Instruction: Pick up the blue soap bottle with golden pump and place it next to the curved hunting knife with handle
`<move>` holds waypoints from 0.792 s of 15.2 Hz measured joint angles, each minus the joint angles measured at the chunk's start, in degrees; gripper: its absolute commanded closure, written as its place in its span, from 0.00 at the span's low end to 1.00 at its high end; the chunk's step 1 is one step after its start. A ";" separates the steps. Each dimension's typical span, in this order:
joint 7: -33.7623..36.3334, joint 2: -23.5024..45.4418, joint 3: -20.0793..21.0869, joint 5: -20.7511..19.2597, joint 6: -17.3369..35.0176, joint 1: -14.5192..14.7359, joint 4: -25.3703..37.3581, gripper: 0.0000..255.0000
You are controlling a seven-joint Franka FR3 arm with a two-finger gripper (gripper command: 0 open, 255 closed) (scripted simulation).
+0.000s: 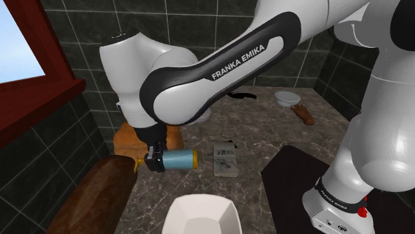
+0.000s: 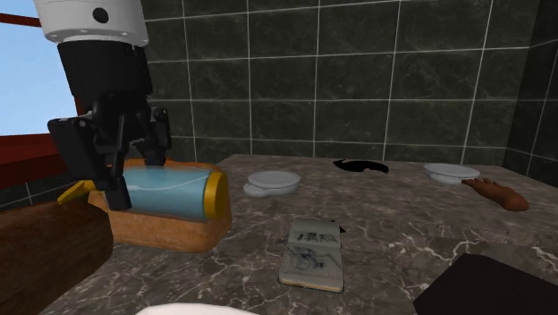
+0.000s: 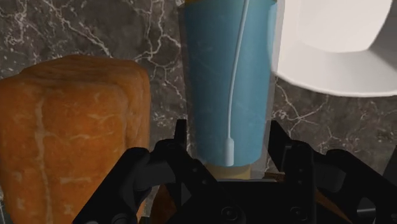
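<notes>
- soap bottle [image 1: 179,159]: blue, lying horizontal, gold pump end in gripper [image 1: 157,159], just beside bread loaf [image 1: 126,139]
- 2 fingers clamped on its body near the pump
- knife [image 1: 243,96]: well apart, by back wall

Blue soap bottle [image 1: 178,159], gold-ended, hangs sideways in the claw [image 1: 155,160]; dark curved knife [image 1: 239,95] lies well apart.

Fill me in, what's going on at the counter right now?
The white arm's claw is shut on the blue soap bottle, gripping it near the golden pump. The bottle lies sideways beside the brown bread loaf. The curved black knife lies across the marble counter near the tiled wall, so the bottle is not yet placed next to it.
</notes>
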 measured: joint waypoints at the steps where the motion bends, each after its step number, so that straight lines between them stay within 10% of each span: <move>1: -0.66 -0.78 -0.10 0.39 0.27 -0.49 -0.89 1.00; 12: -17.76 -15.39 -5.75 7.30 4.86 -9.37 -16.95 1.00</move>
